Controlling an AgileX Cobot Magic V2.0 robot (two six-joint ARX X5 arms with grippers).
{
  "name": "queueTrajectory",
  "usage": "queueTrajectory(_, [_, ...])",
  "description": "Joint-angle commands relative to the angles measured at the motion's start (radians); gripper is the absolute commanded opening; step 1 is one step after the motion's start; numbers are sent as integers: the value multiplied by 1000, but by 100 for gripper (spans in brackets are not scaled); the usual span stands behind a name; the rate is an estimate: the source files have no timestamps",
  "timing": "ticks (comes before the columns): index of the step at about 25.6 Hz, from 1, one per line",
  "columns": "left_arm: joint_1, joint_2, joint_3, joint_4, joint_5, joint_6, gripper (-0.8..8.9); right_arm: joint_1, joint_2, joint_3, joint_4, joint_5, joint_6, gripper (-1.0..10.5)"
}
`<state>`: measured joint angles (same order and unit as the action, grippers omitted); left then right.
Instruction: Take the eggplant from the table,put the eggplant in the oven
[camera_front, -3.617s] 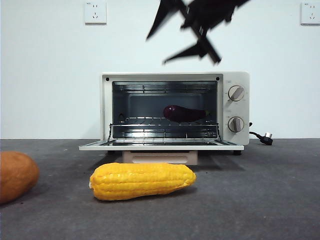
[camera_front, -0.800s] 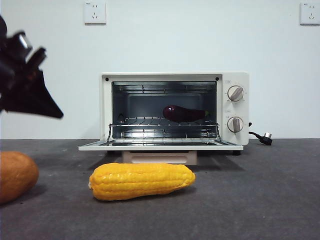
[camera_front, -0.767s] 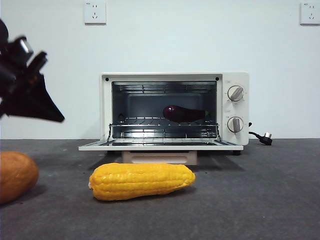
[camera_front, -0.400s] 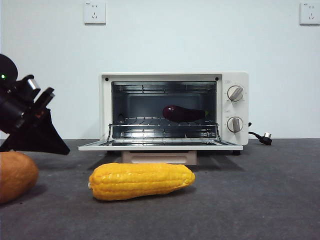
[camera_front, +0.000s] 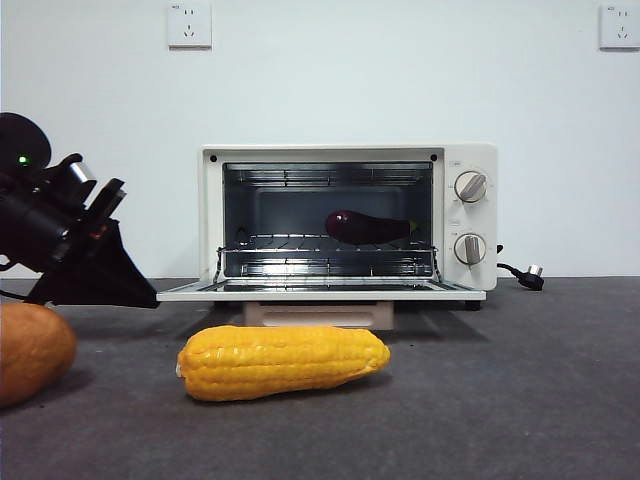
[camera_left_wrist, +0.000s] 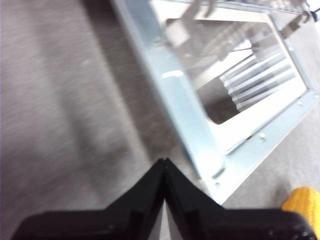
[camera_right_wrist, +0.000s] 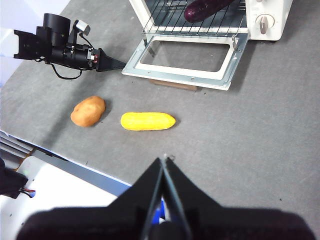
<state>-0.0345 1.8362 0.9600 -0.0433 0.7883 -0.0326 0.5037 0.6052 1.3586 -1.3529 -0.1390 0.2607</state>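
Your left gripper (camera_front: 150, 300) has dropped lower and moved closer to the open door (camera_front: 320, 291) of the oven (camera_front: 470, 215) since a moment ago. The eggplant (camera_front: 365, 227) lies on the wire rack (camera_front: 330, 245) inside. A corn cob (camera_front: 283, 361) and an orange-brown vegetable (camera_front: 35, 350) rest on the surface (camera_front: 520, 390) in front. Both grippers are clenched and empty; the left tip sits just beside the door's corner, while the right gripper (camera_right_wrist: 164, 165) hangs high above.

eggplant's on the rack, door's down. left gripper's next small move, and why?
Probably slide the left gripper under the open door's near corner and lift it shut. The eggplant already lies on the oven rack, and the shut jaws sit at the door's edge.
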Motion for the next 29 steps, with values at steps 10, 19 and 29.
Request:
queueTrajectory(10, [-19, 15, -4, 23, -3, -10, -8, 0, -2, 0, -22, -3, 20, -11])
queueTrajectory(19, [-29, 19, -4, 34, -2, -10, -8, 0, -2, 0, -22, -3, 21, -11])
queueTrajectory(29, [-32, 86, -3, 72, 99, -31, -8, 0, -2, 0, -22, -3, 23, -11])
